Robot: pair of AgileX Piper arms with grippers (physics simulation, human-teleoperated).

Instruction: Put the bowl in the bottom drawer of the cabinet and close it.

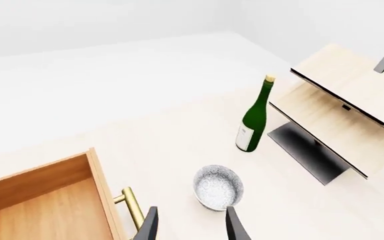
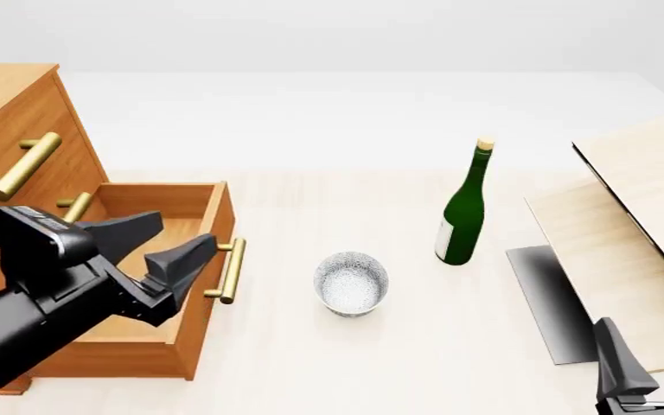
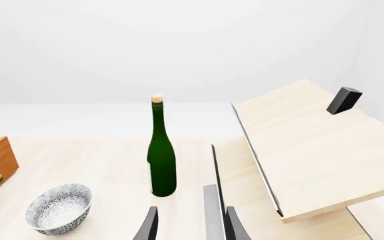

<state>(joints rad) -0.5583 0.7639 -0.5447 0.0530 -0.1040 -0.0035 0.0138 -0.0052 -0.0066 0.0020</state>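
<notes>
The speckled white-grey bowl (image 2: pixel 351 283) stands upright on the table, just right of the pulled-out bottom drawer (image 2: pixel 200 285), whose brass handle (image 2: pixel 231 269) faces it. The bowl (image 1: pixel 217 186) also shows in the left wrist view, and the bowl (image 3: pixel 59 208) in the right wrist view. The cabinet (image 2: pixel 9 130) rises at the left. My left gripper (image 2: pixel 162 245) hovers open over the drawer's front, holding nothing. My right gripper (image 2: pixel 646 354) is open and holding nothing at the table's near right, far from the bowl.
A green bottle (image 2: pixel 466 207) stands right of the bowl. Pale wooden boards (image 2: pixel 638 225) on a dark base (image 2: pixel 552 298) slope up at the right. The cabinet's two upper drawers with brass handles (image 2: pixel 18 166) are shut.
</notes>
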